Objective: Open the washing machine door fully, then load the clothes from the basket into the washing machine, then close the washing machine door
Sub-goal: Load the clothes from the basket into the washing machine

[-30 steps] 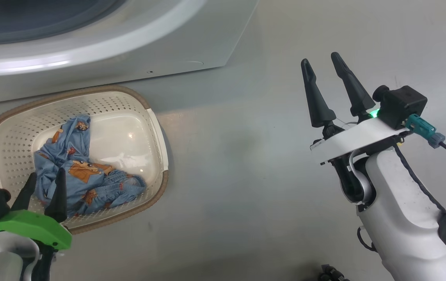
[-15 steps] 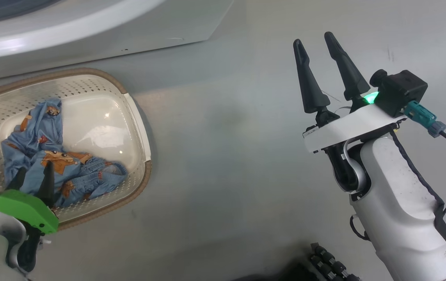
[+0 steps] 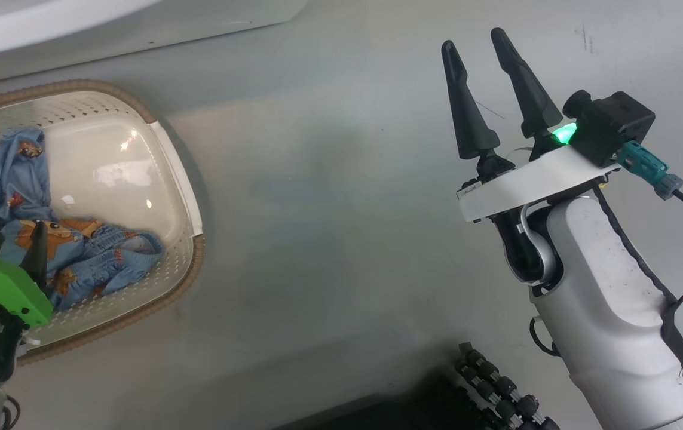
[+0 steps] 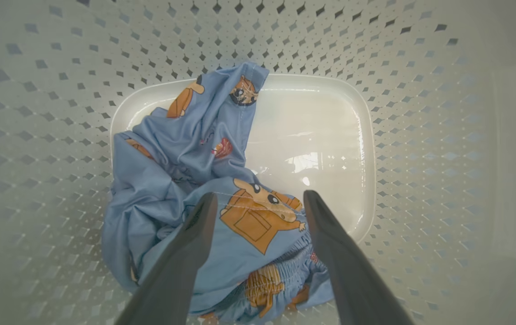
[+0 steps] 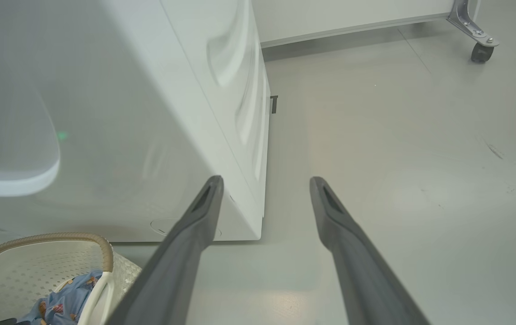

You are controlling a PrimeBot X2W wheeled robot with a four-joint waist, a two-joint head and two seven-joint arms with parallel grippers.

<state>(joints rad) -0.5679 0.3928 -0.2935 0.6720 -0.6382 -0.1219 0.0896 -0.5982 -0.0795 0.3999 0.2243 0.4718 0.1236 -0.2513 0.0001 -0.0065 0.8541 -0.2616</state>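
The cream perforated basket (image 3: 177, 179) with its brown rim stands on the floor at the left, just in front of the white washing machine (image 5: 149, 113). Light blue clothes (image 4: 185, 149) with orange-brown cartoon figures lie bunched in the basket's bottom. My left gripper (image 4: 258, 196) hangs open inside the basket, its fingers straddling the top of the bundle; I cannot tell whether they touch it. In the head view, the left gripper (image 3: 15, 236) shows behind its green housing. My right gripper (image 3: 471, 40) is open and empty above bare floor, well right of the basket. The washing machine door is partly in view.
The machine's front corner (image 5: 258, 225) stands just left of my right gripper's fingers (image 5: 203, 212). Grey floor (image 3: 329, 209) spreads to the right. A caster wheel (image 5: 479, 52) on a metal leg sits at the far back. My dark base (image 3: 496, 388) shows at the bottom.
The head camera has swung, so the basket and machine slide left and up in the picture. The left gripper stays over the clothes. Both grippers remain open.
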